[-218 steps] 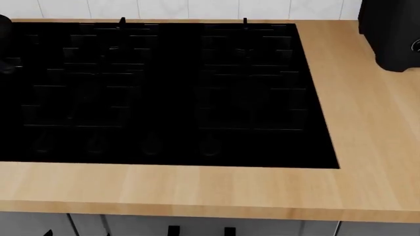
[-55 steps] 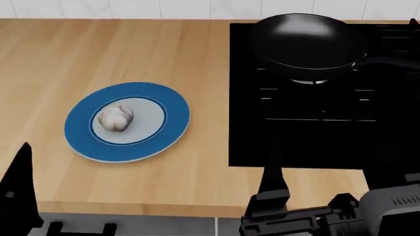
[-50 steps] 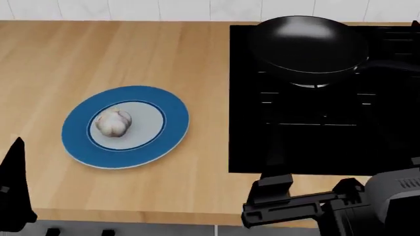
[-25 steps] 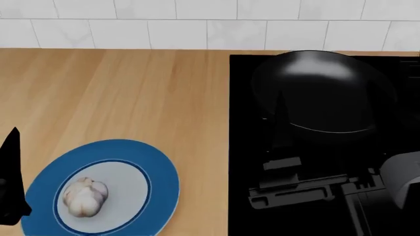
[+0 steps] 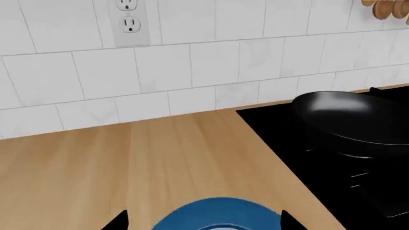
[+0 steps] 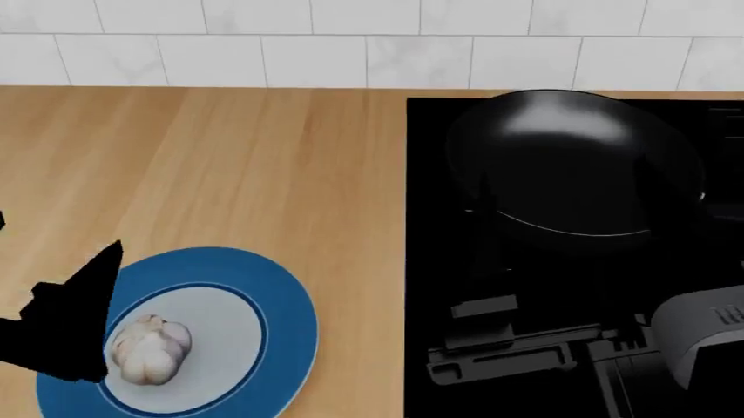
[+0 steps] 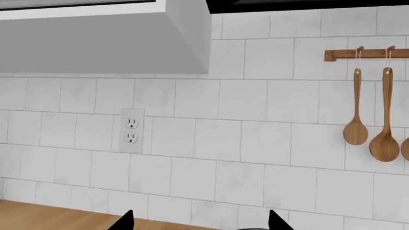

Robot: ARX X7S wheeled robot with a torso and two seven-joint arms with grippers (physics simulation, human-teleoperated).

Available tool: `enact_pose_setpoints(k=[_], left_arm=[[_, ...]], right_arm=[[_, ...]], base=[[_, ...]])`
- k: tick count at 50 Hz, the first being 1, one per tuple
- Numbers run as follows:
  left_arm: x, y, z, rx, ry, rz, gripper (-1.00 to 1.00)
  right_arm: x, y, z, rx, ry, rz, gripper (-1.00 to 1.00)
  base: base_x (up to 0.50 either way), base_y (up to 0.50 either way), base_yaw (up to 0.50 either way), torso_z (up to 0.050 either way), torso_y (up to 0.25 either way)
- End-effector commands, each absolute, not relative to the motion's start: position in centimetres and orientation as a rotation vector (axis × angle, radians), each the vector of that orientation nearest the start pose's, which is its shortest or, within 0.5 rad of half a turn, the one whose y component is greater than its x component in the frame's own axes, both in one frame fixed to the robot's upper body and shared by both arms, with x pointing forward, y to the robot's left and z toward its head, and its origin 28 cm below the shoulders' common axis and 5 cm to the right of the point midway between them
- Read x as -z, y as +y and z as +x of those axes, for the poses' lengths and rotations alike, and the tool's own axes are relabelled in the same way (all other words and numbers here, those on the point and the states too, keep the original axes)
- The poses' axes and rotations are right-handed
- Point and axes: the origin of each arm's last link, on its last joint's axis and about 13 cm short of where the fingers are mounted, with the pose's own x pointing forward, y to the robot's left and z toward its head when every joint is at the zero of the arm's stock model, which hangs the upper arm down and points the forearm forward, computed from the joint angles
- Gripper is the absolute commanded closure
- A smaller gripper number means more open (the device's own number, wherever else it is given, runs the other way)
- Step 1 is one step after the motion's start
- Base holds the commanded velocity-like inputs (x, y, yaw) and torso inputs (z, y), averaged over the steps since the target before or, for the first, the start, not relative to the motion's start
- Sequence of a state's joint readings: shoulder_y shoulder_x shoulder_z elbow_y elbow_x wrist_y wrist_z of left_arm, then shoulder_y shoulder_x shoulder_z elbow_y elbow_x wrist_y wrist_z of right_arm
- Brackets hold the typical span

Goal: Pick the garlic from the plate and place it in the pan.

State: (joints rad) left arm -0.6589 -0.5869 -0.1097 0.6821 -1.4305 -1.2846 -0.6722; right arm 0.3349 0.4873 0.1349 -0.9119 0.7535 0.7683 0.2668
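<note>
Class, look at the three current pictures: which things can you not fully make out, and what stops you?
- Plate: left wrist view cuts off all but its far rim; head view crops its near edge.
- Garlic: absent from both wrist views.
- Pan handle: lost against the black stove.
- Left claw: a black silhouette, jaws unreadable.
- Right claw: dark on dark, unreadable.

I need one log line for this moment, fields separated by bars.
phase: approach | garlic on plate | pan empty, on stove | left gripper beside plate, open | right gripper over stove
</note>
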Motion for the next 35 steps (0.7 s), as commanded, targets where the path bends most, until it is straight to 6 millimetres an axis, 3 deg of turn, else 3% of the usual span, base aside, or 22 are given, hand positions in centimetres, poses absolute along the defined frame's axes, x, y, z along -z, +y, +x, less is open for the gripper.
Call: enact_pose_setpoints(k=[1,12,27,35], left_arm=[[-24.7,25.4,20.5,0.412,0.294,0.014,-1.00],[-24.6,24.8,20.4,0.443,0.357,0.033,-1.00],[-22.9,25.8,20.8,0.253,0.533,-0.020,-1.00],[-23.5,25.5,20.7,0.260,0.570,-0.011,-1.00]], right_arm=[[-21.2,-13.5,18.6,-0.197,-0.390,-0.010,-1.00],[-21.0,-13.9,18.1,-0.203,-0.379,0.009,-1.00],[-20.7,-14.2,17.6,-0.198,-0.380,0.030,-1.00],[-21.1,-14.3,17.3,-0.196,-0.381,0.036,-1.00]], base=[[0.00,0.00,0.00,0.000,0.000],[0.00,0.00,0.00,0.000,0.000],[0.00,0.00,0.00,0.000,0.000],[0.00,0.00,0.00,0.000,0.000]])
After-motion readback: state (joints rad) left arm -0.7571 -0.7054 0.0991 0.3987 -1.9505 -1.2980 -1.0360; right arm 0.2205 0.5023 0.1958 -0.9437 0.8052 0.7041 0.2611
